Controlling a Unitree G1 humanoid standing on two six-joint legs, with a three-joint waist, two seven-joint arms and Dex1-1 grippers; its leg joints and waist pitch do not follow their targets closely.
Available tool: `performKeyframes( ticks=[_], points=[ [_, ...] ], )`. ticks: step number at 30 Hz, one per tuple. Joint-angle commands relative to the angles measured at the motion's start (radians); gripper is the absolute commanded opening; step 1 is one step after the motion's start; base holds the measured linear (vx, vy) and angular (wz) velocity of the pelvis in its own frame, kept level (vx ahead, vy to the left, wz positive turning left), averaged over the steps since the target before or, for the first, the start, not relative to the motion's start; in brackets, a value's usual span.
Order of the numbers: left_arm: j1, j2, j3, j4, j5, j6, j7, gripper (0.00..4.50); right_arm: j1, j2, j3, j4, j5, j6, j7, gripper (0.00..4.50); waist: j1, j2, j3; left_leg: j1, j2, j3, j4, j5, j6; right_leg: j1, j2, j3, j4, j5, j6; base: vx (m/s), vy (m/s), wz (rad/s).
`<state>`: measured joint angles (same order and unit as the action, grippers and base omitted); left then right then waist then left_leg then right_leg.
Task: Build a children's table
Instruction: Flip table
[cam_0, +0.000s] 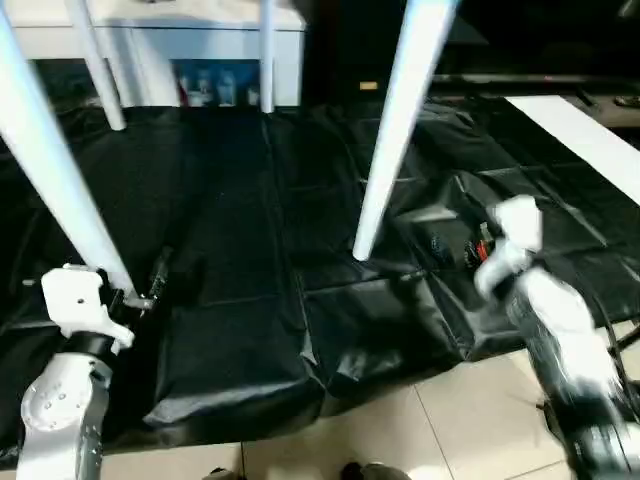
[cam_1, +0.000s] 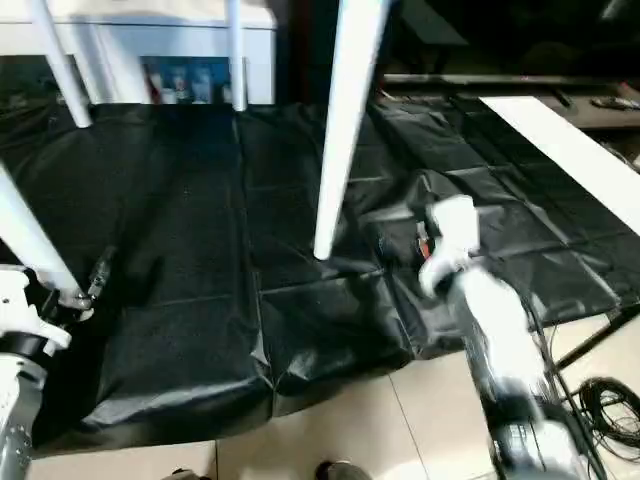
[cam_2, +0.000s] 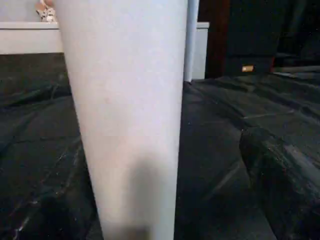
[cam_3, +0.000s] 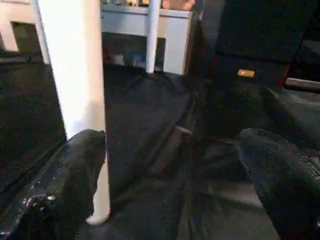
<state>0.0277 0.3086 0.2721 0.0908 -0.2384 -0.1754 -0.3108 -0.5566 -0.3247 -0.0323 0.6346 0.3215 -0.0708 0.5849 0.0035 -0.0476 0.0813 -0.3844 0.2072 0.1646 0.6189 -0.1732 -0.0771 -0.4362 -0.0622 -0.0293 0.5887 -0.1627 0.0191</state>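
Left eye view, item one: children's table (cam_0: 400, 120), white plastic, standing on its four tapered tube legs on a black sheet (cam_0: 250, 300) spread over a raised work surface. Its top lies above the picture's upper edge. Near right leg (cam_1: 345, 120) slants down to a foot near the middle of the sheet. Near left leg (cam_0: 50, 170) slants down to the left gripper. Two far legs (cam_0: 268, 55) end close to the sheet's far edge.

Item two: left gripper (cam_0: 130, 298), on a white wrist block above a silver forearm, fingers spread wide apart at the foot of the near left leg. Whether the fingers touch the leg cannot be told. Left wrist view: that leg (cam_2: 127, 115) stands very close in front of the camera, one black finger (cam_2: 285, 185) off to its side.

Item three: right gripper (cam_3: 172, 195), fingers spread wide, nothing between them. Right wrist view: the near right leg (cam_3: 75, 70) stands beside one black finger (cam_3: 65, 190), its foot on the sheet. Right eye view: the right arm (cam_1: 490, 320), blurred, reaches over the sheet's near right part, apart from the leg.

Item four: white cabinet (cam_0: 220, 45) with glass doors, behind the sheet. Item five: white board (cam_1: 570, 150), lying along the sheet's right side. Item six: black cables (cam_1: 610, 405) on the floor at right.
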Motion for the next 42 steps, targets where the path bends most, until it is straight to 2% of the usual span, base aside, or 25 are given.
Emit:
performKeyframes(
  ticks=[1, 4, 8, 12, 13, 14, 15, 16, 18, 19, 20, 21, 22, 23, 24, 25, 26, 27, 28, 29, 30, 31, 33, 36, 42],
  points=[
    [-0.004, 0.010, 0.006, -0.015, 0.004, 0.019, -0.001, 4.43, -0.045, 0.014, -0.005, 0.078, 0.015, -0.007, 0.067, 4.50, 0.000, 0.020, -0.040, 0.037, 0.005, -0.013, -0.094, -0.610, -0.011, 0.017, -0.037, -0.005, -0.099, -0.558, -0.116, 0.000, 0.000, 0.00],
    [-0.003, 0.016, 0.008, -0.025, -0.011, 0.038, -0.008, 4.43, -0.116, 0.040, -0.005, 0.187, 0.009, -0.033, 0.128, 4.50, 0.001, 0.022, -0.035, 0.034, 0.009, -0.018, -0.102, -0.625, -0.009, 0.026, -0.044, -0.016, -0.098, -0.545, -0.124, 0.000, 0.000, 0.00],
    [-0.002, 0.024, 0.013, -0.039, -0.035, 0.072, -0.014, 4.43, -0.182, 0.065, -0.007, 0.287, -0.009, -0.065, 0.146, 4.50, 0.002, 0.022, -0.019, 0.043, 0.009, -0.020, -0.106, -0.658, -0.010, 0.019, -0.047, -0.030, -0.108, -0.576, -0.119, 0.000, 0.000, 0.00],
    [-0.014, 0.048, 0.013, -0.041, -0.034, 0.108, -0.027, 4.43, -0.244, 0.078, -0.017, 0.395, -0.039, -0.108, 0.115, 4.50, -0.001, 0.024, 0.006, 0.044, 0.017, -0.027, -0.120, -0.723, -0.016, 0.023, -0.050, -0.054, -0.110, -0.578, -0.111, 0.000, 0.000, 0.00],
    [-0.020, 0.060, 0.017, -0.042, -0.037, 0.119, -0.032, 4.43, -0.264, 0.084, -0.021, 0.423, -0.045, -0.114, 0.107, 4.50, 0.001, 0.028, 0.020, 0.050, 0.019, -0.028, -0.128, -0.750, -0.016, 0.028, -0.051, -0.070, -0.116, -0.585, -0.102, 0.000, 0.000, 0.00],
    [-0.022, 0.066, 0.020, -0.044, -0.039, 0.124, -0.034, 4.43, -0.272, 0.087, -0.022, 0.434, -0.046, -0.115, 0.106, 4.50, 0.000, 0.031, 0.020, 0.047, 0.023, -0.029, -0.134, -0.752, -0.014, 0.040, -0.052, -0.077, -0.112, -0.563, -0.103, 0.000, 0.000, 0.00],
    [-0.025, 0.078, 0.026, -0.047, -0.042, 0.133, -0.038, 4.43, -0.293, 0.094, -0.025, 0.463, -0.050, -0.120, 0.115, 4.50, 0.007, 0.035, 0.026, 0.035, 0.031, -0.030, -0.151, -0.745, -0.011, 0.056, -0.056, -0.073, -0.096, -0.503, -0.112, 0.000, 0.000, 0.00],
    [-0.026, 0.084, 0.030, -0.049, -0.043, 0.137, -0.040, 4.43, -0.303, 0.098, -0.026, 0.475, -0.051, -0.121, 0.119, 4.50, 0.011, 0.035, 0.032, 0.037, 0.033, -0.025, -0.161, -0.749, -0.011, 0.054, -0.055, -0.070, -0.094, -0.476, -0.122, 0.000, 0.000, 0.00],
    [-0.024, 0.104, 0.042, -0.055, -0.046, 0.151, -0.044, 4.43, -0.336, 0.115, -0.022, 0.509, -0.056, -0.123, 0.141, 4.50, 0.015, 0.029, 0.045, 0.057, 0.019, -0.018, -0.146, -0.719, -0.008, 0.035, -0.064, -0.073, -0.124, -0.556, -0.115, -0.016, -0.025, 0.02],
    [-0.022, 0.113, 0.046, -0.057, -0.046, 0.156, -0.044, 4.43, -0.349, 0.122, -0.019, 0.525, -0.060, -0.127, 0.153, 4.50, 0.013, 0.025, 0.050, 0.064, 0.009, -0.017, -0.132, -0.673, 0.000, 0.033, -0.073, -0.088, -0.151, -0.640, -0.087, -0.032, -0.050, 0.03],
    [-0.022, 0.113, 0.046, -0.057, -0.046, 0.156, -0.044, 4.43, -0.349, 0.122, -0.019, 0.525, -0.060, -0.127, 0.153, 4.50, 0.012, 0.028, 0.056, 0.061, 0.011, -0.020, -0.134, -0.666, 0.003, 0.040, -0.069, -0.103, -0.158, -0.666, -0.068, 0.000, 0.000, 0.00],
    [-0.020, 0.121, 0.054, -0.059, -0.050, 0.161, -0.044, 4.43, -0.363, 0.132, -0.010, 0.539, -0.069, -0.129, 0.168, 4.50, 0.017, 0.049, 0.063, 0.023, 0.038, -0.022, -0.178, -0.704, 0.006, 0.087, -0.049, -0.129, -0.112, -0.600, -0.051, -0.087, -0.059, -0.11],
    [-0.020, 0.125, 0.058, -0.061, -0.053, 0.165, -0.044, 4.43, -0.372, 0.138, -0.005, 0.548, -0.075, -0.133, 0.177, 4.50, 0.047, 0.065, 0.065, -0.035, 0.074, -0.015, -0.234, -0.775, -0.002, 0.135, -0.036, -0.110, 0.044, -0.438, -0.081, -0.087, -0.059, -0.11],
    [-0.019, 0.136, 0.074, -0.069, -0.064, 0.180, -0.042, 4.43, -0.406, 0.159, 0.009, 0.583, -0.104, -0.154, 0.198, 4.50, 0.115, 0.045, 0.063, -0.038, 0.075, 0.067, -0.252, -0.777, -0.004, 0.098, -0.023, -0.022, 0.167, -0.313, -0.099, -0.075, -0.097, 0.07],
    [-0.019, 0.136, 0.075, -0.070, -0.065, 0.182, -0.042, 4.43, -0.409, 0.161, 0.011, 0.587, -0.108, -0.158, 0.198, 4.50, 0.095, 0.003, 0.051, 0.028, 0.039, 0.048, -0.168, -0.645, -0.020, 0.043, -0.053, 0.031, 0.089, -0.592, -0.041, 0.055, -0.212, 0.14],
    [-0.019, 0.139, 0.081, -0.070, -0.069, 0.186, -0.043, 4.43, -0.428, 0.168, 0.015, 0.600, -0.122, -0.170, 0.183, 4.50, 0.105, -0.037, 0.061, 0.075, -0.019, 0.017, 0.018, -0.238, 0.010, -0.044, -0.147, 0.063, -0.146, -1.134, 0.013, 0.055, -0.212, 0.14],
    [-0.019, 0.139, 0.081, -0.070, -0.069, 0.186, -0.043, 4.43, -0.428, 0.169, 0.015, 0.600, -0.122, -0.170, 0.182, 4.50, 0.123, -0.013, 0.054, 0.049, -0.019, -0.009, 0.010, -0.103, 0.034, -0.006, -0.162, 0.108, -0.140, -1.137, -0.004, 0.041, -0.226, 0.03],
    [-0.019, 0.140, 0.083, -0.068, -0.069, 0.186, -0.045, 4.43, -0.436, 0.171, 0.012, 0.607, -0.123, -0.167, 0.179, 4.50, 0.133, -0.008, 0.041, -0.020, -0.009, -0.032, -0.054, -0.014, 0.040, 0.080, -0.143, 0.084, -0.058, -0.829, -0.040, 0.028, -0.127, 0.06],
    [-0.019, 0.141, 0.085, -0.067, -0.071, 0.187, -0.045, 4.43, -0.444, 0.173, 0.014, 0.615, -0.131, -0.169, 0.167, 4.50, 0.144, 0.018, 0.021, 0.043, 0.012, -0.010, -0.076, 0.032, 0.061, 0.028, -0.076, 0.046, -0.016, -0.352, -0.138, 0.028, -0.127, 0.06],
    [-0.019, 0.142, 0.087, -0.066, -0.073, 0.189, -0.045, 4.43, -0.454, 0.176, 0.014, 0.624, -0.139, -0.174, 0.158, 4.50, 0.134, 0.022, 0.012, 0.053, 0.012, -0.005, -0.075, 0.048, 0.091, 0.025, -0.053, 0.034, 0.007, -0.146, -0.200, 0.042, -0.123, 0.20],
    [-0.021, 0.144, 0.088, -0.064, -0.074, 0.190, -0.046, 4.43, -0.465, 0.179, 0.015, 0.633, -0.147, -0.180, 0.144, 4.50, 0.128, 0.030, 0.024, 0.039, 0.020, 0.009, -0.077, -0.019, 0.116, 0.024, -0.046, 0.033, 0.002, -0.011, -0.299, 0.006, -0.081, 0.21],
    [-0.021, 0.145, 0.088, -0.064, -0.074, 0.190, -0.046, 4.43, -0.468, 0.180, 0.015, 0.635, -0.149, -0.182, 0.141, 4.50, 0.123, 0.028, 0.027, 0.015, 0.022, 0.010, -0.080, -0.084, 0.096, 0.040, -0.046, 0.029, 0.002, -0.020, -0.342, 0.006, -0.081, 0.21],
    [-0.024, 0.148, 0.090, -0.064, -0.075, 0.195, -0.047, 4.43, -0.481, 0.184, 0.011, 0.648, -0.159, -0.190, 0.140, 4.50, 0.122, 0.031, 0.023, 0.005, 0.032, 0.004, -0.086, -0.123, 0.047, 0.054, -0.051, 0.025, 0.000, -0.059, -0.333, 0.000, 0.000, 0.00],
    [-0.029, 0.154, 0.090, -0.062, -0.080, 0.201, -0.063, 4.43, -0.491, 0.189, 0.002, 0.662, -0.169, -0.197, 0.169, 4.50, 0.116, 0.028, 0.020, 0.008, 0.032, 0.004, -0.089, -0.154, 0.014, 0.059, -0.052, 0.025, -0.002, -0.086, -0.320, 0.000, 0.000, 0.00],
    [-0.047, 0.164, 0.097, -0.038, -0.099, 0.201, -0.089, 4.43, -0.474, 0.187, -0.002, 0.657, -0.171, -0.213, 0.239, 4.50, 0.098, 0.020, 0.006, 0.005, 0.030, 0.010, -0.083, -0.082, 0.052, 0.070, -0.051, 0.026, 0.009, 0.046, -0.341, 0.000, 0.000, 0.00]
  ],
)
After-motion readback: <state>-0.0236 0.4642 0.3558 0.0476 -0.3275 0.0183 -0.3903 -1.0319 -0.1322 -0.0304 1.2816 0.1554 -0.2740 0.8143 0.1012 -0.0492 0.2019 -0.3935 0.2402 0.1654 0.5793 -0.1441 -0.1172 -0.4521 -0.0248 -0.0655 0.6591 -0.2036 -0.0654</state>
